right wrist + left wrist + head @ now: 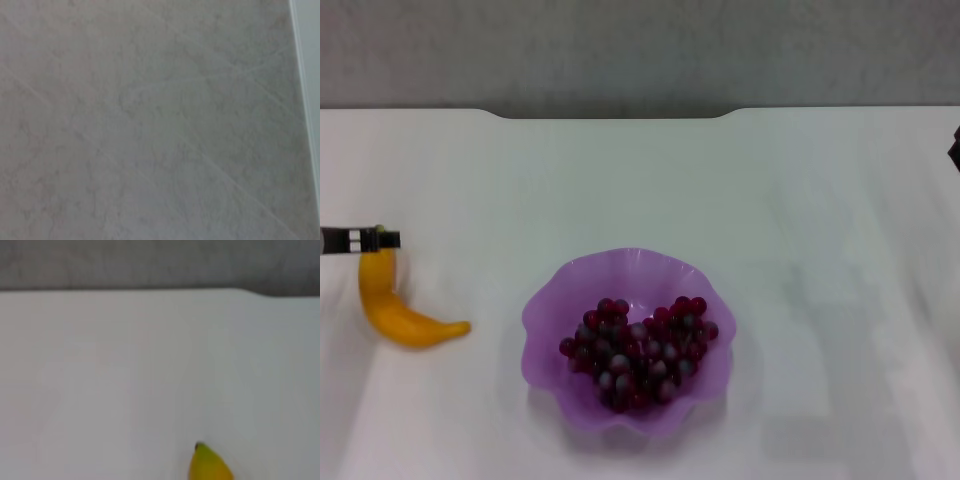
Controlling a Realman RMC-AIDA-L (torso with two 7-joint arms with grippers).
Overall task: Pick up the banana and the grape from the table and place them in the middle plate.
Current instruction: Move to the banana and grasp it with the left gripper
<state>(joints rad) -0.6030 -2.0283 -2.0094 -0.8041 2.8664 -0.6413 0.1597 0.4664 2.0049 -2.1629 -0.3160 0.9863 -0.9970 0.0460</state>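
**Purple plate holding the grapes, banana waiting**

Purple and see-through, the middle plate is sitting just below the centre of the head view, and the grape bunch is lying inside it, filling most of its floor. That half of the job is looking done. The banana is lying on the white table at about nine o'clock from the plate, well apart from it, so carrying it across and setting it down beside the grapes is what is left, by my reading.

At the banana's upper end, a dark tip of the left gripper is reaching in from the nine o'clock edge of the head view, sitting right at the stem. Only that tip is showing, so whether it is touching the fruit I cannot tell, but its fingers are wide open. The right gripper is not showing; only a dark sliver of something is peeking in at the three o'clock edge, too small to name.

Looking from the left wrist, only the greenish tip of the banana is poking up over bare table, with the far table edge beyond. This confirms the arm is close over the fruit, but no fingers are showing here.

Looking from the right wrist, only grey marbled floor and a white strip at the right edge are filling the picture, which suggests that arm is hanging parked off the table.
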